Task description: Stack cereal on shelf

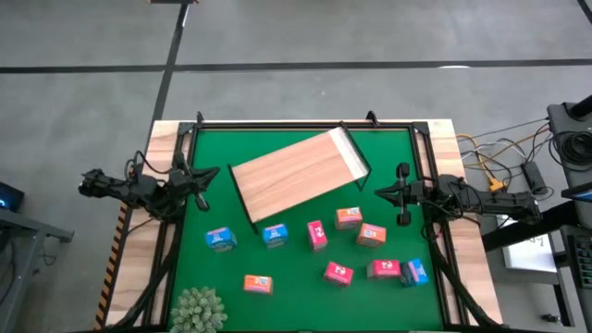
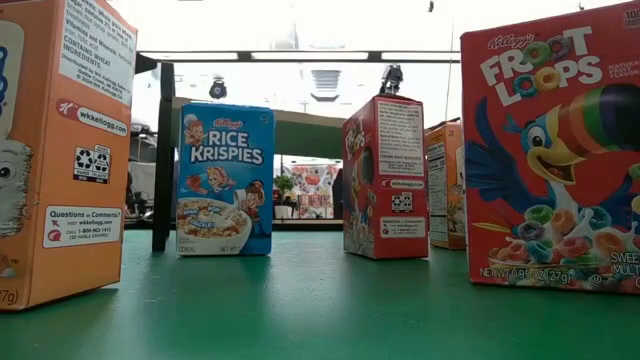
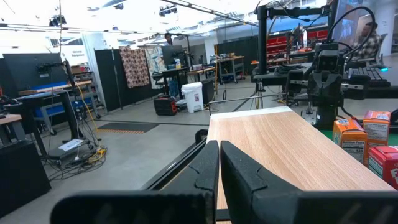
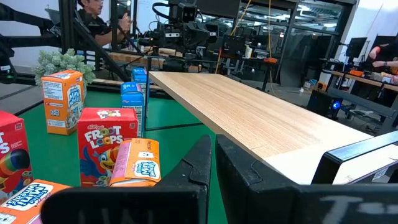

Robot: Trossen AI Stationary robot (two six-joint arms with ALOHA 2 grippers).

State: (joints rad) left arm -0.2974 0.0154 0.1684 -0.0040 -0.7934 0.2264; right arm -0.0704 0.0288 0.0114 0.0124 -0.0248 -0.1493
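Cereal boxes stand and lie scattered on the green mat point(image 1: 296, 217), none of them on the shelf point(image 1: 294, 173), and neither gripper has hold of any. The shelf, a light-wood board with a thin dark frame, sits askew between the two grippers, with the boxes spread on the mat on its near side.

Out in front of the right gripper point(image 4: 210, 155), whose fingers are pressed together with nothing between them, the board stretches away on one side. On the other side stands a red box point(image 4: 107, 144) with a small orange box point(image 4: 135, 163) in front of it just beyond the fingertips. Farther off are another orange box point(image 4: 63, 101) and a blue box point(image 4: 132, 98) close to the board's edge. From above, this gripper point(image 1: 402, 195) hangs just off the shelf's dark end, with an orange box point(image 1: 348, 217) near it.

The left gripper point(image 3: 219, 163) is likewise closed on nothing; its fingers point along the board, which begins just past the fingertips. From above it point(image 1: 198, 178) sits just beside the shelf's opposite end, with a blue box point(image 1: 220, 240) near it.

From table height, a blue box point(image 2: 225, 180) and a red box point(image 2: 386, 177) stand upright on the mat. A fuzzy green plant point(image 1: 198, 310) sits at the mat's front edge, well apart from both grippers.
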